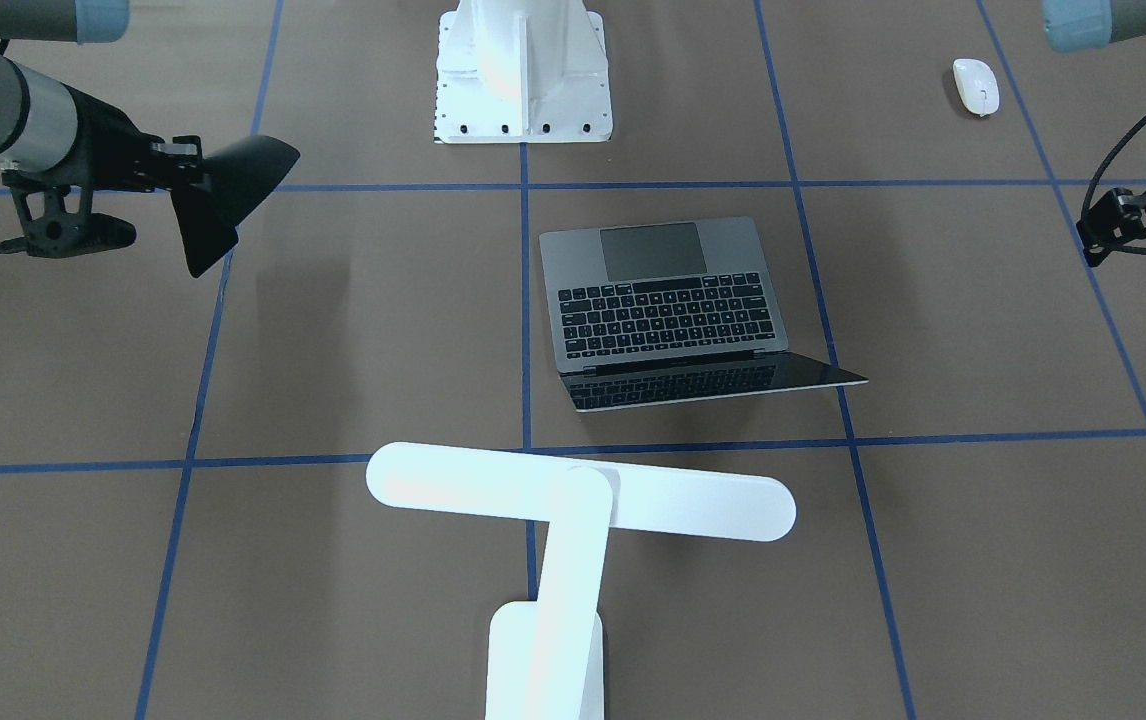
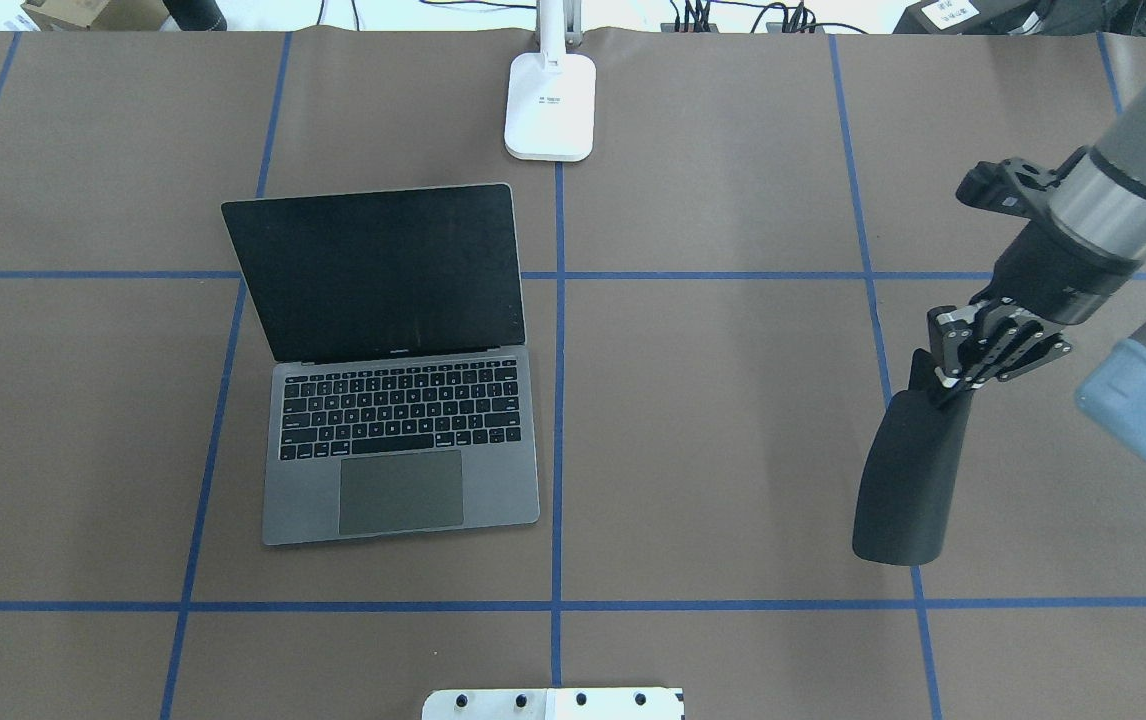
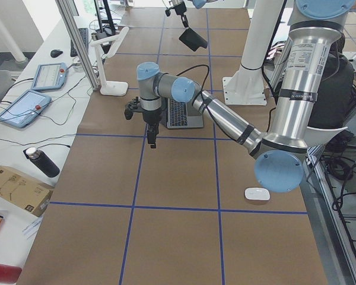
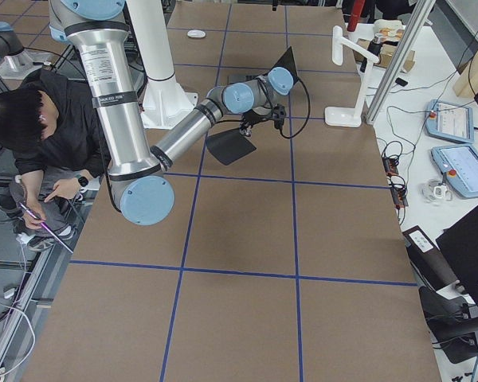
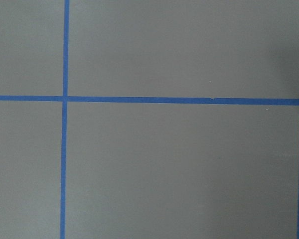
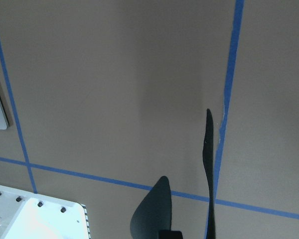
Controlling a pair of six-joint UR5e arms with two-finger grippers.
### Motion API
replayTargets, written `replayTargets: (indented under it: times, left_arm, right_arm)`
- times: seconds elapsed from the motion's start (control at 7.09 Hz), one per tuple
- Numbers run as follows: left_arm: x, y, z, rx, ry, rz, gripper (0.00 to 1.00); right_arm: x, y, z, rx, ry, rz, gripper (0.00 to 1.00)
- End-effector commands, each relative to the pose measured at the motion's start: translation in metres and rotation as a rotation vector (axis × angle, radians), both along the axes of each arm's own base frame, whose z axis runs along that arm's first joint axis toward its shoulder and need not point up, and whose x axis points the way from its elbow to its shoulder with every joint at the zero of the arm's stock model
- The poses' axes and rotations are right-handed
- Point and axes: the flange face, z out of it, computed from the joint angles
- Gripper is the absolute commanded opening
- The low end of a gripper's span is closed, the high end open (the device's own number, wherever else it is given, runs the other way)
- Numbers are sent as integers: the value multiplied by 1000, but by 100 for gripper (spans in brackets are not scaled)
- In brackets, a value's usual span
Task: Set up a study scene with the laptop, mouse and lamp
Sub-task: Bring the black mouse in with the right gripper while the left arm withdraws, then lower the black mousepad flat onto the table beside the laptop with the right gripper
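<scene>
The laptop (image 2: 403, 440) lies open left of the table's centre, with its dark screen (image 2: 373, 270) leaning back. Behind it at the far edge stands the white lamp (image 2: 550, 105), whose bar head (image 1: 573, 500) shows large in the front-facing view. The white mouse (image 1: 975, 86) rests on the robot's left near its base. My right gripper (image 2: 945, 385) hangs above the table's right half, shut on a flat black mat (image 2: 908, 480) that droops from it. I cannot tell how my left gripper's jaws stand.
The white bolted pedestal (image 1: 523, 80) sits at the robot's edge of the table. A person (image 4: 40, 135) sits beside the robot's right. Tablets (image 4: 450, 119) and a bottle (image 3: 41, 161) lie on the side bench beyond the lamp.
</scene>
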Motion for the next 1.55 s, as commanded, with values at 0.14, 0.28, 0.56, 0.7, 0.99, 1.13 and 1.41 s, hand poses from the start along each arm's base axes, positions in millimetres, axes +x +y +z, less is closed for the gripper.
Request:
replayTargets:
  times: [0.14, 0.28, 0.56, 0.7, 0.99, 1.13, 1.41]
  left_arm:
    - [-8, -4, 21, -24, -12, 9, 100]
    - [-8, -6, 25, -22, -12, 10, 100]
    - [-7, -6, 26, -24, -12, 9, 100]
    - [-7, -7, 27, -26, -13, 9, 100]
    - [-8, -8, 27, -24, -12, 6, 100]
    - [-8, -8, 28, -26, -12, 3, 100]
    - [-11, -9, 30, -31, -14, -4, 100]
  right_arm:
    - [-93, -4, -36, -17, 40, 5, 0]
    - [-116, -18, -46, -10, 35, 5, 0]
    - [-152, -38, -41, -10, -4, 30, 0]
    - [-171, -49, -41, -10, -26, 46, 0]
    - [-203, -72, -50, 8, -38, 52, 0]
    - [-213, -82, -57, 19, -45, 57, 0]
    - [-234, -89, -66, 45, -27, 69, 0]
